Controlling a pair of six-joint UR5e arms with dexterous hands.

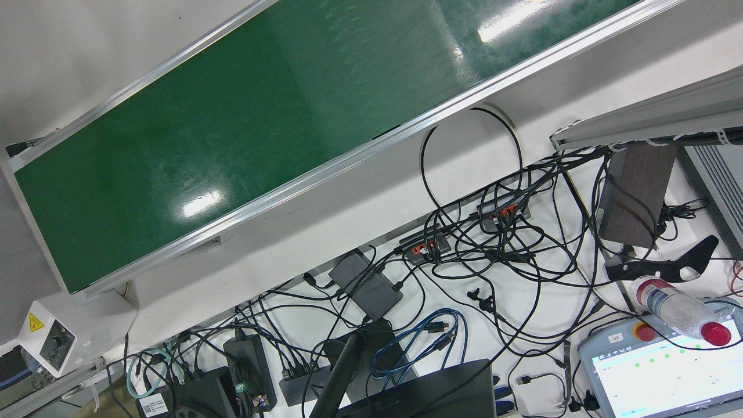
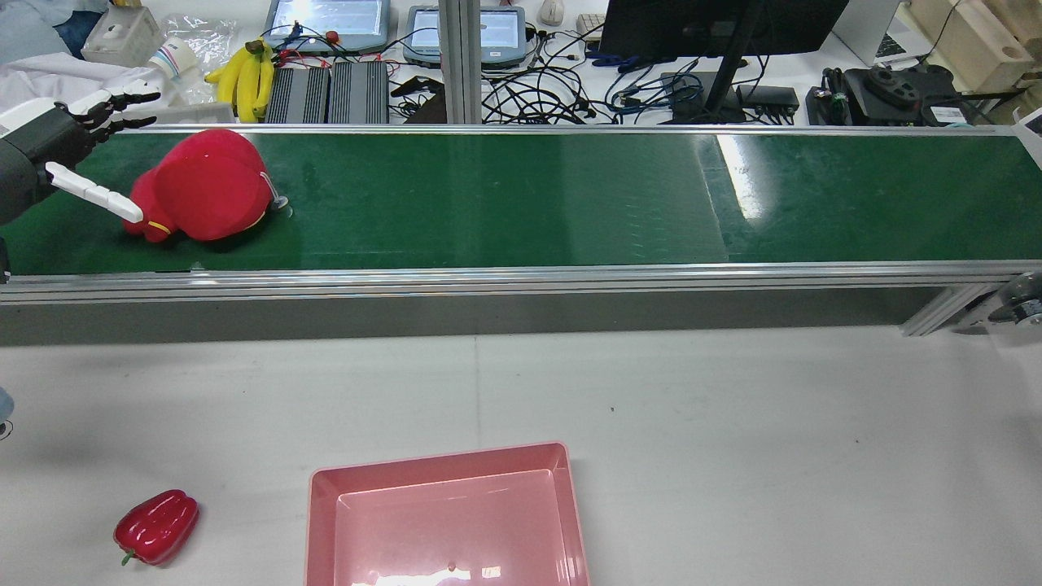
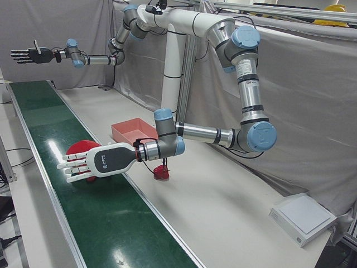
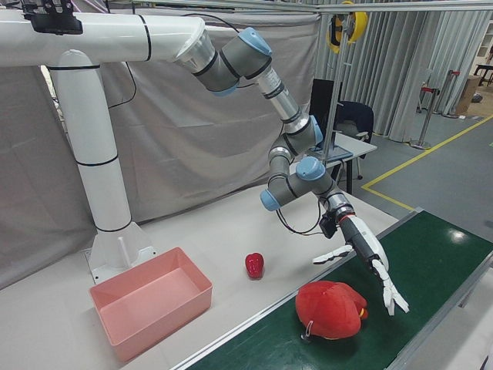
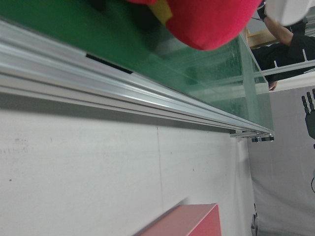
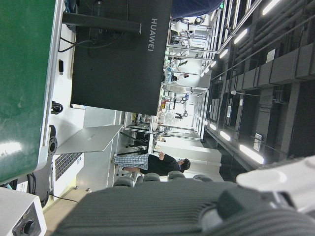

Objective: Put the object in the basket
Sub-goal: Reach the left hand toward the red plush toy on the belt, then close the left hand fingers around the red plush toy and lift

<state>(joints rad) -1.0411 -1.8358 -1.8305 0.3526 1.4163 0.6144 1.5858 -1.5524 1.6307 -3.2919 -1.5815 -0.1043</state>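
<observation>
A red plush toy (image 2: 203,194) lies on the green conveyor belt (image 2: 529,195) near its left end; it also shows in the side views as the toy (image 3: 82,149) and the toy (image 4: 331,308). My left hand (image 2: 85,159) is open with fingers spread, just left of the toy, one fingertip reaching its end. The same left hand (image 3: 89,163) hovers low over the belt. The pink basket (image 2: 440,457) sits on the white table at the near edge. My right hand (image 3: 30,54) is open, held high and near the belt.
A red bell pepper (image 2: 156,527) lies on the table left of the basket. Beyond the belt is a desk with bananas (image 2: 244,77), tablets, a monitor and tangled cables (image 1: 493,244). The belt's aluminium rail (image 2: 521,281) runs between belt and table.
</observation>
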